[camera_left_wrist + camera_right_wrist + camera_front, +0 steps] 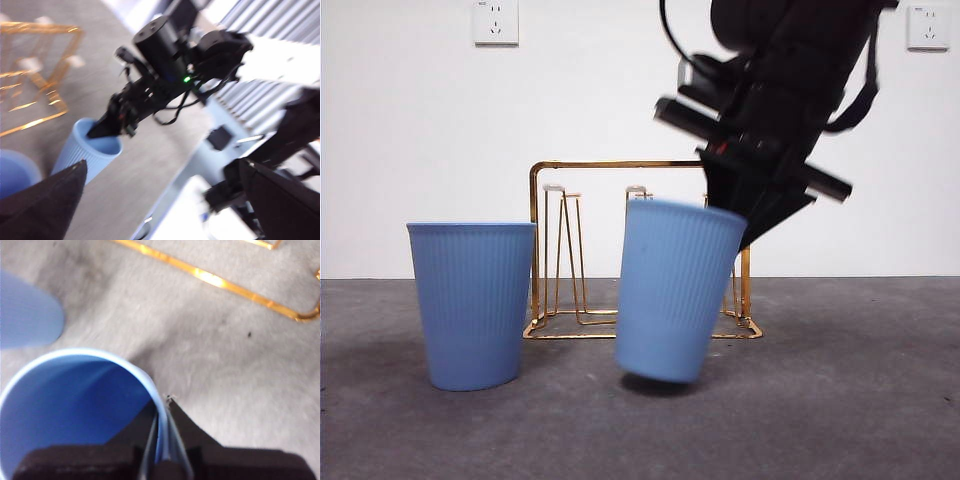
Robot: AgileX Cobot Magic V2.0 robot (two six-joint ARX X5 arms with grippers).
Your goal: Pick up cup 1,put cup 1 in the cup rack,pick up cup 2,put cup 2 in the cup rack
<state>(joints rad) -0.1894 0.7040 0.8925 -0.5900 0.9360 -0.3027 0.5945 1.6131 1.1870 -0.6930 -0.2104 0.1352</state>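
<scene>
Two cups fronting cup rack

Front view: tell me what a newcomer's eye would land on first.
The tilted blue cup hanging just off the table, pinched at its rim by the right gripper, which reaches in from the upper right. Next, the second blue cup standing upright on the left, and the gold cup rack behind both, nothing on it.
</scene>
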